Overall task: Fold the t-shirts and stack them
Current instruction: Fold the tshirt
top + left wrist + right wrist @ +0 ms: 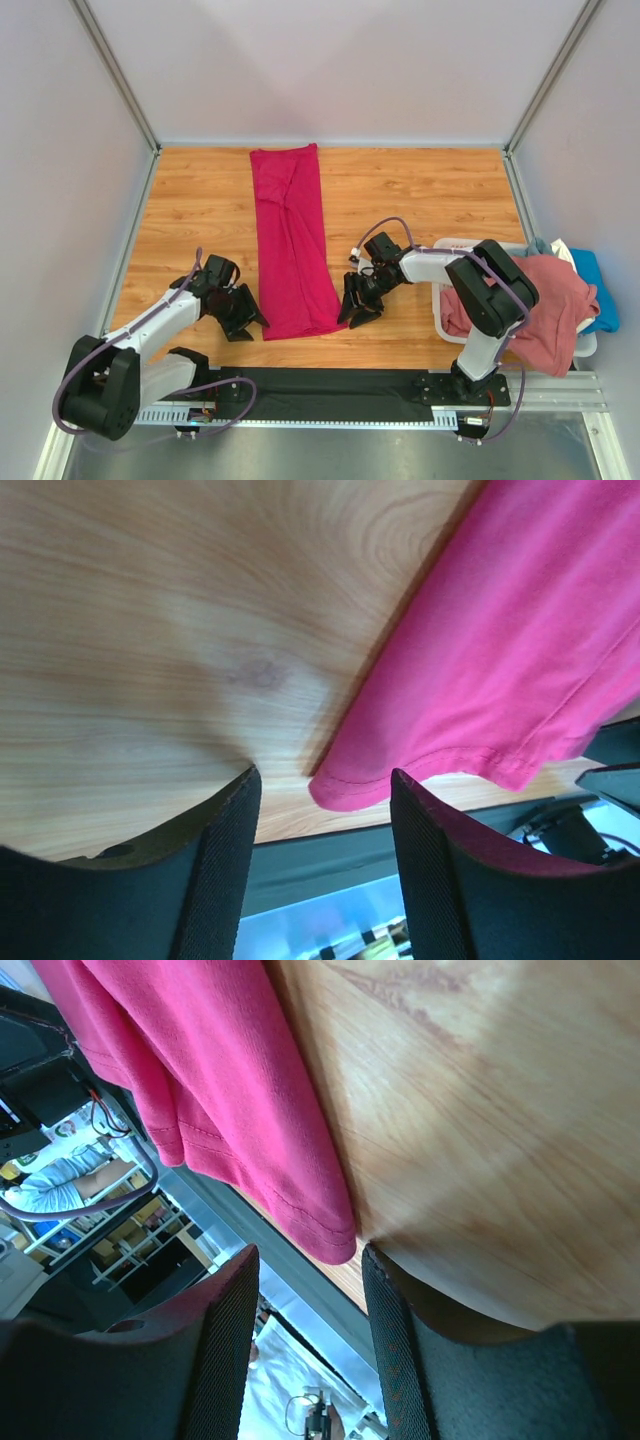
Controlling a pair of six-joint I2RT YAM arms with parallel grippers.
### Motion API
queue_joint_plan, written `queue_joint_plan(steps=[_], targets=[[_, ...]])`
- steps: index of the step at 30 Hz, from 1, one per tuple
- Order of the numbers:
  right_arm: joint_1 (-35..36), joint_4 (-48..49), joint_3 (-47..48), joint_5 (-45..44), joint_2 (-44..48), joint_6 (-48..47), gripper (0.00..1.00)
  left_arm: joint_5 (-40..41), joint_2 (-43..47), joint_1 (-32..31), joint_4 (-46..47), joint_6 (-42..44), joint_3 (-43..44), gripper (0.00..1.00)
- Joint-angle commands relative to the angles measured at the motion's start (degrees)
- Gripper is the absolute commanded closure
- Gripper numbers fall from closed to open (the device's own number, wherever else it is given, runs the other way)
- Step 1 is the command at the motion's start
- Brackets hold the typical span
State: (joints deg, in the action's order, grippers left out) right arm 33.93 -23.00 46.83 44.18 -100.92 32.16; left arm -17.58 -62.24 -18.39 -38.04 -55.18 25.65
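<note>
My left claw (322,855) stands open low over the tabletop (420,190), with the near left corner of the magenta-red t-shirt (290,240) lying just ahead of the gap, not pinched. My right claw (305,1335) is open too, and the shirt's near right hem corner sits at its mouth, ungripped. To my right, a white basket (455,243) holds a dusty pink t-shirt (545,300) draped over its rim, with a blue t-shirt (598,290) and a whitish t-shirt (562,250) behind. The magenta-red t-shirt lies as a long narrow strip reaching the tabletop's far edge
</note>
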Motion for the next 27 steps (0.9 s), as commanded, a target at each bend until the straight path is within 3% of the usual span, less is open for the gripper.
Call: queue_joint_plan(steps=[1,6,14,23,27], targets=[[0.26,3.22,-1.56,-7.62,-2.61,-0.79,0.52,-1.74,-1.74,-0.33,4.11,0.42,-0.24,0.39],[0.17,3.14,-1.74,-8.76,-2.35,-0.17,0.52,-3.51,-3.59,-0.33,7.98,0.42,-1.83,0.44],[0.17,2.44,-1.39,-11.75,-2.26,1.67,0.53,-2.81,-4.30,-0.33,6.84,1.65,-1.48,0.48],[0.17,3.49,-1.21,-11.58,-3.84,3.34,0.61,-4.65,-7.72,-0.33,9.65,2.18,-1.57,0.64],[0.17,4.28,-1.65,-10.96,-4.19,3.87,0.64,-5.18,-9.13,-0.33,10.18,2.71,-1.30,0.79]])
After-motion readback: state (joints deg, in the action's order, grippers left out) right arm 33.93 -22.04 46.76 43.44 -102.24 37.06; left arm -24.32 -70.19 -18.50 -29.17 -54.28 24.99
